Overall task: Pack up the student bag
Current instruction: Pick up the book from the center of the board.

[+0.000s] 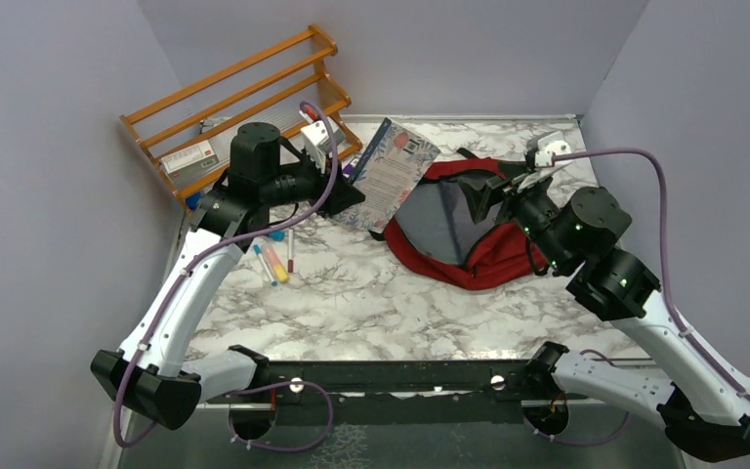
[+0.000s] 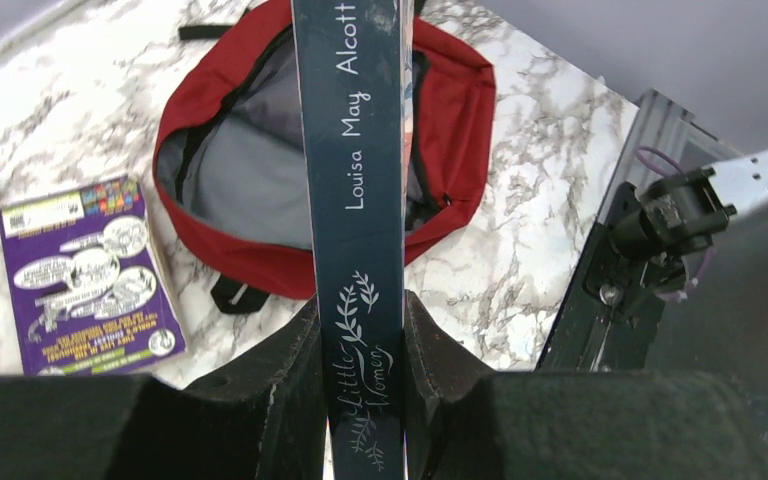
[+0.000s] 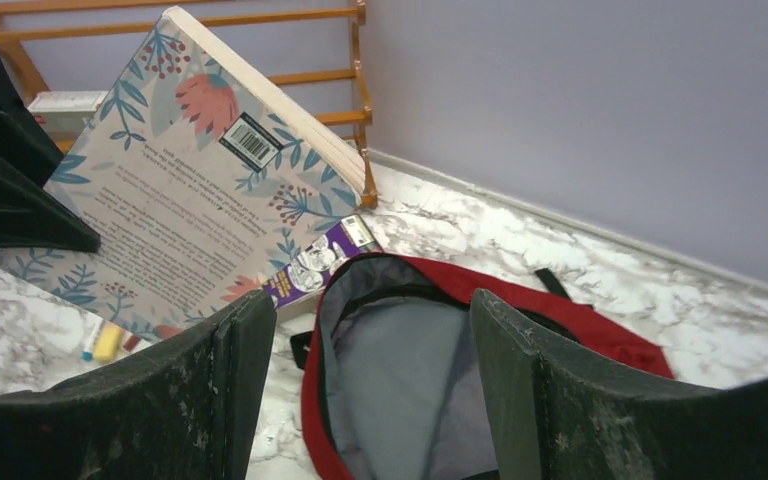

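Likely the loading step: your left end effector (image 2: pixel 360 320) pinches the book (image 2: pixel 355 150) beside the student bag (image 1: pixel 488 269), open on the worktop (image 1: pixel 352 293); right end effector (image 3: pixel 370 310) spread high above the bag, facing the book. Next, pass the book to the right end effector.

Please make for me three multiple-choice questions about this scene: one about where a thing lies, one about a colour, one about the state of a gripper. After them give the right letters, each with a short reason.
1. Where does the purple booklet lie?
A. inside the student bag
B. on the table, beside the bag
C. in the left gripper

2. What colour is the bag's lining?
A. yellow
B. green
C. grey

3. What is the state of the left gripper?
A. shut on the book
B. open, holding nothing
C. shut on the booklet

Answers:
1 B: it lies flat on the marble next to the red fabric.
2 C: grey shows through the open mouth.
3 A: both fingers press the Little Women spine.
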Robot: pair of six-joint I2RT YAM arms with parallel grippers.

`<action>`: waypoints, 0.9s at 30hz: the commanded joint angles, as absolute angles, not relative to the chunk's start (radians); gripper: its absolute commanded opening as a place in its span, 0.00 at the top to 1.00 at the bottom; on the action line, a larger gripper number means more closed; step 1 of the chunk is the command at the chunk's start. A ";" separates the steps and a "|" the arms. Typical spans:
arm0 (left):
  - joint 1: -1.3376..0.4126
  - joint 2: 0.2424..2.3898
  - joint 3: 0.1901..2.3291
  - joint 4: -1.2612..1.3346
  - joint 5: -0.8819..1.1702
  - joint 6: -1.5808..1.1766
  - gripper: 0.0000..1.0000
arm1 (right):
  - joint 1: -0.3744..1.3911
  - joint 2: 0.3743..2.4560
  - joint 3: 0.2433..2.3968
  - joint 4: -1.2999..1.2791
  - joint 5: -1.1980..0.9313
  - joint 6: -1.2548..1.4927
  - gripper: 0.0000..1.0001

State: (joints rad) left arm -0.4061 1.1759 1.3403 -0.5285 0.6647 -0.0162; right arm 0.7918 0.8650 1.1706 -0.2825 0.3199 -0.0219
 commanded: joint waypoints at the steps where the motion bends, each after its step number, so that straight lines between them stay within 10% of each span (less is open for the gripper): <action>1: -0.412 1.185 1.412 -0.507 0.824 0.124 1.00 | 0.792 0.855 1.223 -0.367 0.275 -0.163 0.25; 14: -0.504 1.212 1.439 -0.588 0.821 0.247 1.00 | 0.727 1.096 1.549 -0.546 -0.152 -0.270 0.26; 27: -0.562 1.143 1.405 -0.651 0.785 0.342 1.00 | 0.227 1.277 1.675 -0.624 -1.228 -0.324 0.22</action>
